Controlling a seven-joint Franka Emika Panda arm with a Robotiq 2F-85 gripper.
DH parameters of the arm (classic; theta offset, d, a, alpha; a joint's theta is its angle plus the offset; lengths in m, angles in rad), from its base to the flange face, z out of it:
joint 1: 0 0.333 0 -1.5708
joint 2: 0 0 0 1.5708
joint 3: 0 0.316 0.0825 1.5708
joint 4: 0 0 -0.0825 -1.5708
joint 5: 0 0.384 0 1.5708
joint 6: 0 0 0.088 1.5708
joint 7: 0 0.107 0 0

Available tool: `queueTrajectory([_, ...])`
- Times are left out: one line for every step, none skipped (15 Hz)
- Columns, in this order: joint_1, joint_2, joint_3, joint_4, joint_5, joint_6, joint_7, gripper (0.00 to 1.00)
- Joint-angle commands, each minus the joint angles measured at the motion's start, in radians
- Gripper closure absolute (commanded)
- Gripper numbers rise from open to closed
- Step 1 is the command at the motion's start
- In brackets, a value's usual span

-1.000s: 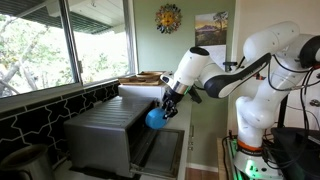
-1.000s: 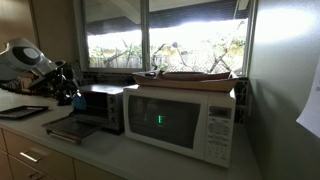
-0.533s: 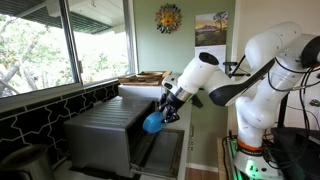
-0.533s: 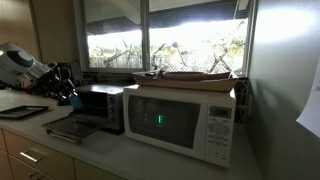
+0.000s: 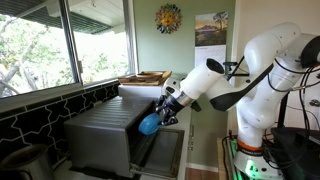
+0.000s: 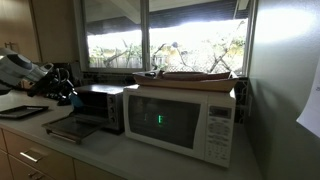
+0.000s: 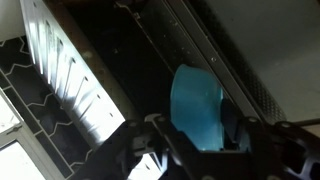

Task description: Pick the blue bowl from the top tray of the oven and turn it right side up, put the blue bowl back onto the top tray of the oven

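The blue bowl (image 5: 148,124) is held in my gripper (image 5: 158,115) at the open front of the grey oven (image 5: 100,135), just above its dropped door (image 5: 160,150). In the wrist view the bowl (image 7: 196,107) sits between my dark fingers (image 7: 236,128), turned on its side, with the oven's dark inside (image 7: 130,60) behind it. My gripper (image 7: 196,135) is shut on the bowl. In an exterior view the arm (image 6: 25,72) reaches toward the oven (image 6: 98,105); the bowl is hard to make out there.
A white microwave (image 6: 180,118) with a wooden tray (image 6: 190,76) on top stands beside the oven. The oven door (image 6: 70,128) lies open over the counter. A dark flat tray (image 6: 22,112) lies on the counter. Windows (image 5: 40,40) run behind the oven.
My gripper has moved the blue bowl closer into the oven's opening, and the arm has stretched forward. The hold on the bowl has not changed.
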Motion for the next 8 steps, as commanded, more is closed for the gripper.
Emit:
queueTrajectory([0.017, 0.005, -0.016, 0.004, -0.012, -0.008, 0.007, 0.48])
queueTrajectory([0.017, 0.005, -0.016, 0.004, -0.012, -0.008, 0.007, 0.48])
queueTrajectory([0.017, 0.005, -0.016, 0.005, -0.012, -0.008, 0.007, 0.48])
queueTrajectory([0.017, 0.005, -0.016, 0.005, -0.012, -0.008, 0.007, 0.73])
queueTrajectory([0.006, -0.006, -0.008, 0.0, -0.044, 0.0, 0.001, 0.73])
queueTrajectory([0.0, -0.013, -0.004, -0.005, -0.071, 0.008, -0.005, 0.73])
queueTrajectory([0.0, -0.021, -0.006, -0.013, -0.107, 0.027, -0.014, 0.73])
queueTrajectory([0.002, -0.026, -0.009, -0.019, -0.143, 0.036, -0.018, 0.73])
